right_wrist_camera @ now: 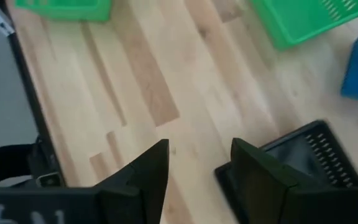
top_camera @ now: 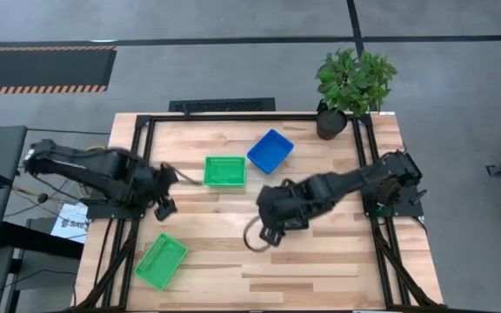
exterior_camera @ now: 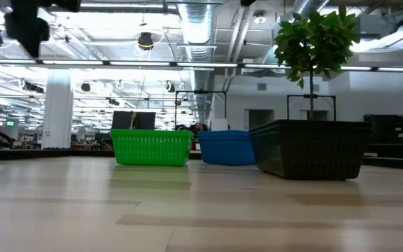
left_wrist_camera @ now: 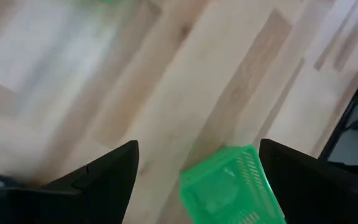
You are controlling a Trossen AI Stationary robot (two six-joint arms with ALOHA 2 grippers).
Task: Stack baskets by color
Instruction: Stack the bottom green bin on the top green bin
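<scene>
A green basket [top_camera: 224, 171] and a blue basket [top_camera: 270, 149] stand side by side on the table's far middle. A second green basket [top_camera: 162, 261] sits at the near left. A black basket [exterior_camera: 306, 148] stands on its bottom near the middle; in the high view my right arm hides it. My right gripper [right_wrist_camera: 199, 146] hangs open above the table, bare wood between its fingers and the black basket [right_wrist_camera: 303, 162] just beside one finger. My left gripper [top_camera: 163, 207] is open high over the left side, the near-left green basket [left_wrist_camera: 229, 186] far below it.
A potted plant [top_camera: 350, 83] stands at the far right corner, behind the black basket in the low view. A black frame rail [top_camera: 137, 174] runs along the table's edges. Bare wood lies at the near middle and near right [top_camera: 337, 269].
</scene>
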